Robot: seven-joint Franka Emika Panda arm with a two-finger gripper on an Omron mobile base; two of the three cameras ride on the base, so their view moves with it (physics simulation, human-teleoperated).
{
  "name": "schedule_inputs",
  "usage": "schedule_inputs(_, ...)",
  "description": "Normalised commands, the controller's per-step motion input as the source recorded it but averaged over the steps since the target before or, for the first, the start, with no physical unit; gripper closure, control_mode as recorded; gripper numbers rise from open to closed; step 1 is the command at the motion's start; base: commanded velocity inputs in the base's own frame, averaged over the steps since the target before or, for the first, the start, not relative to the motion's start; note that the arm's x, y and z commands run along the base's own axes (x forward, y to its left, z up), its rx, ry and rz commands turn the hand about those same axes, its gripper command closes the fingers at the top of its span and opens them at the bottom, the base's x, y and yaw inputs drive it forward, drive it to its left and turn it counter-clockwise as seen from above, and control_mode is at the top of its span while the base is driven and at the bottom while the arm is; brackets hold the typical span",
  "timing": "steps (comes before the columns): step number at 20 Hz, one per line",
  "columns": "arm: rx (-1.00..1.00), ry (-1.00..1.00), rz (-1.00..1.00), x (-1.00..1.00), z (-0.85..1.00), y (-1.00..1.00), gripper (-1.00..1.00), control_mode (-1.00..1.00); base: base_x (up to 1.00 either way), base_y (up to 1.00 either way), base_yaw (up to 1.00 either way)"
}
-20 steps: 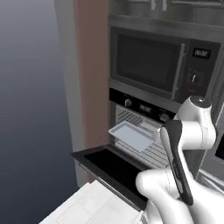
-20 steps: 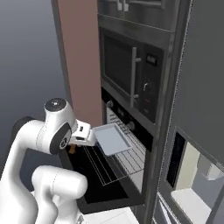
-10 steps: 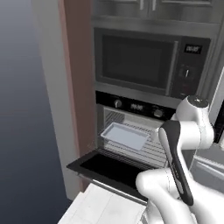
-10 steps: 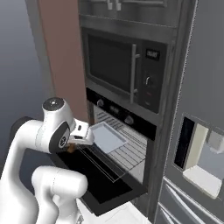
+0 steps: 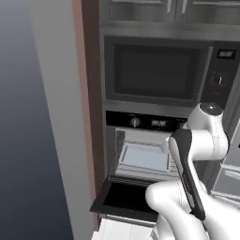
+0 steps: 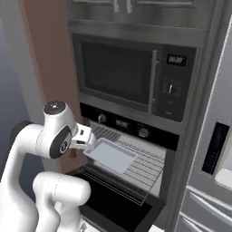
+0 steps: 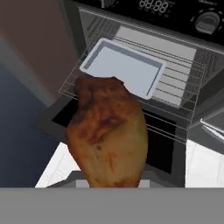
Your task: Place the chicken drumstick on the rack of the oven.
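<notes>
Facing you is the oven (image 5: 154, 140), a built-in wall unit with a black knob strip and its dark-glass door (image 6: 113, 204) dropped flat. Inside, the thin wire rack (image 7: 183, 83) carries a smooth pale grey tray (image 7: 122, 65). Above sits a dark-windowed microwave (image 6: 120, 72). Your gripper (image 6: 74, 152) is clamped on the glossy, reddish-brown chicken drumstick (image 7: 107, 135), held just before the rack. The display digits read 88:88.

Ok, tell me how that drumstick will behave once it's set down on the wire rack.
The chicken drumstick looks glossy, so probably slippery. Its rounded, tapered shape may roll or tilt on the rack's thin wires. It seems firm, not floppy, so it should bridge the gaps.
</notes>
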Motion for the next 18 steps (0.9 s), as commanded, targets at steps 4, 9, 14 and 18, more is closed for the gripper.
schedule_inputs(4,0.0,0.0,0.0,0.0,0.0,0.0,1.0,1.0,0.39,0.97,-0.48)
schedule_inputs(9,0.0,0.0,0.0,0.0,0.0,0.0,1.0,1.0,0.38,0.93,-0.46)
schedule_inputs(14,0.0,0.0,0.0,0.0,0.0,0.0,1.0,1.0,0.61,0.04,-0.28)
schedule_inputs(18,0.0,0.0,0.0,0.0,0.0,0.0,1.0,1.0,0.65,-0.28,-0.09)
